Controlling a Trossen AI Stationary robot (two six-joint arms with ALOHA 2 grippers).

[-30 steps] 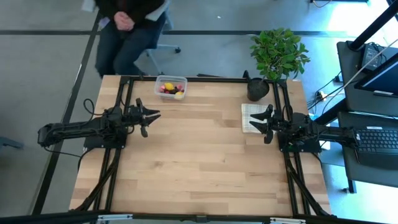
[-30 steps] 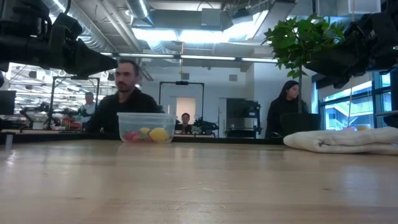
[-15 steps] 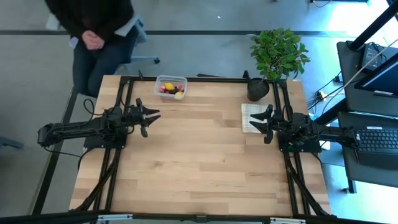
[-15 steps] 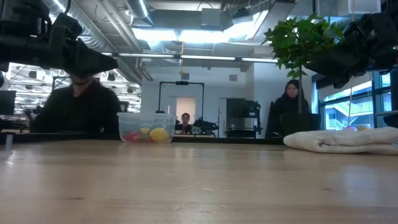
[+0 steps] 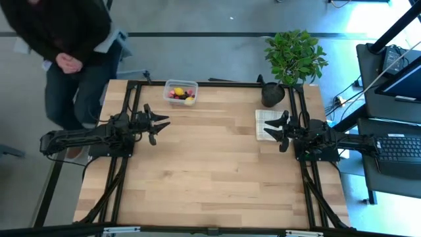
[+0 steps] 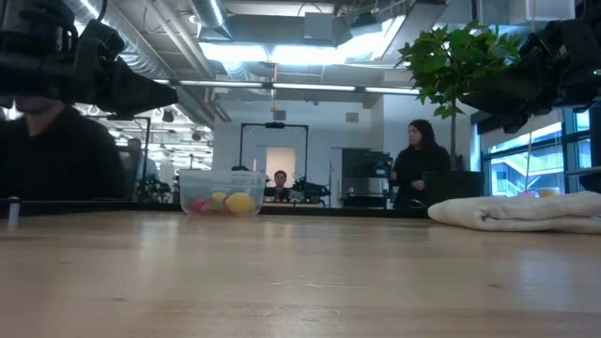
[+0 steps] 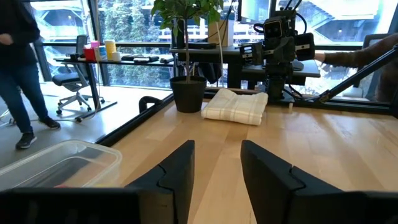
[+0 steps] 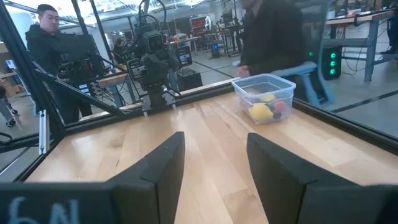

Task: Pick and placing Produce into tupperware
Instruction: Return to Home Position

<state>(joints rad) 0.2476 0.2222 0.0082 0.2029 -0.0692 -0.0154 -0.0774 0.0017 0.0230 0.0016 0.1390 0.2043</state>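
Note:
The tupperware (image 5: pixel 180 92), a small clear tub, stands on its base at the table's far edge, left of centre. The produce (image 5: pixel 179 93) lies inside it: yellow, red and pink pieces, also seen in the low view (image 6: pixel 223 203). My left gripper (image 5: pixel 161 123) hovers level above the table's left side, open, with nothing between its fingers (image 7: pixel 180 168). The tub (image 7: pixel 62 163) lies just beyond it toward the far edge. My right gripper (image 5: pixel 276 129) hovers level at the right side, open and empty, with the tub (image 8: pixel 266 96) far across the table.
A folded white checked cloth (image 5: pixel 263 124) lies under my right gripper's fingers. A black plant pot (image 5: pixel 272 94) with a green plant stands at the far right corner. A person (image 5: pixel 62 46) sits off the table's far left corner. Bare wood fills the middle and near side.
Both arms and the tub have stayed where they were. The person who sat behind the table's far edge has moved away toward the left.

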